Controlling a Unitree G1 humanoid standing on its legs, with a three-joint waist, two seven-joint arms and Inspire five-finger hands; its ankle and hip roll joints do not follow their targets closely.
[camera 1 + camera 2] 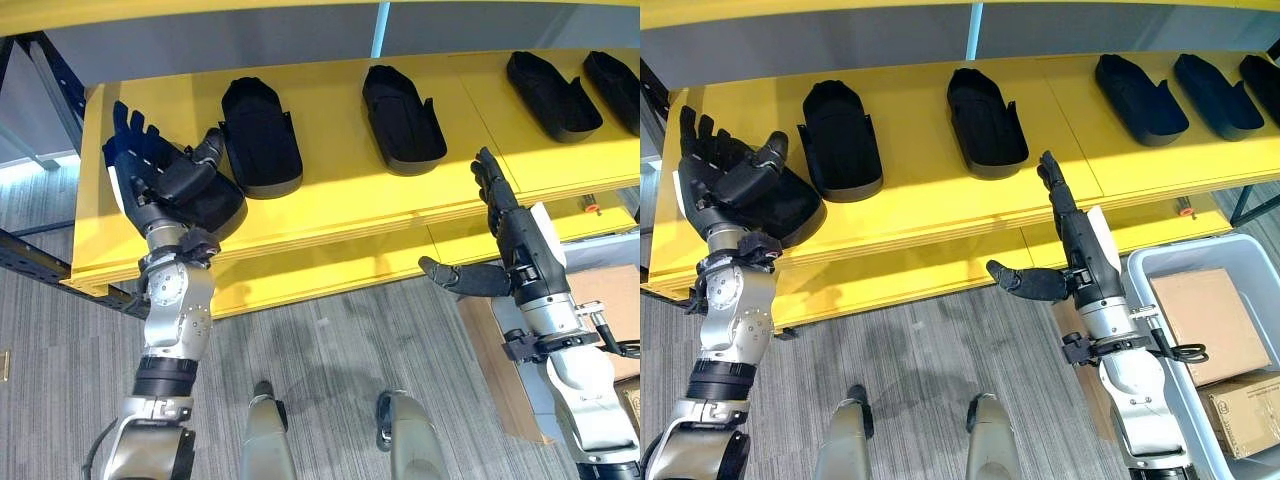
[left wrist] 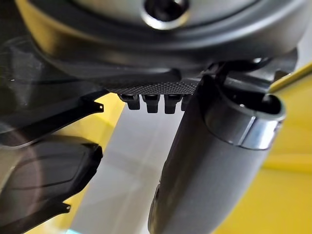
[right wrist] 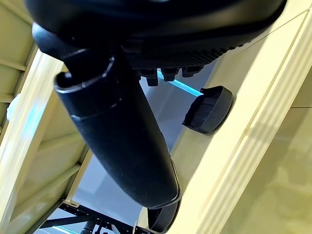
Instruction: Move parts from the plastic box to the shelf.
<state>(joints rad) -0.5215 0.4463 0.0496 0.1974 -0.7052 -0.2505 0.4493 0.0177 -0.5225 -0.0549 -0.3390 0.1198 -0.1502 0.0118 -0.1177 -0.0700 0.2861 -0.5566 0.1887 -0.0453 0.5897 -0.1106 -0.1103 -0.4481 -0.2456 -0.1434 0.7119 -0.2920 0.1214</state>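
Several black shoe-shaped parts lie in a row on the yellow shelf (image 1: 340, 205); two of them (image 1: 260, 135) (image 1: 402, 118) sit near its middle, others (image 1: 1140, 98) to the right. At the shelf's left end another black part (image 1: 220, 208) rests on the board. My left hand (image 1: 150, 180) is against it, open, fingers pointing forward and thumb (image 2: 214, 165) laid over its top. My right hand (image 1: 1080, 250) hovers open and empty in front of the shelf edge, thumb stuck out to the left. The pale plastic box (image 1: 1137, 268) stands at the lower right.
Two cardboard boxes (image 1: 1200, 322) (image 1: 1245, 410) lie inside the plastic box. A lower yellow shelf board (image 1: 300, 275) sits under the top one. A dark steel rack frame (image 1: 30, 255) runs along the left. Grey carpet (image 1: 330, 350) lies in front.
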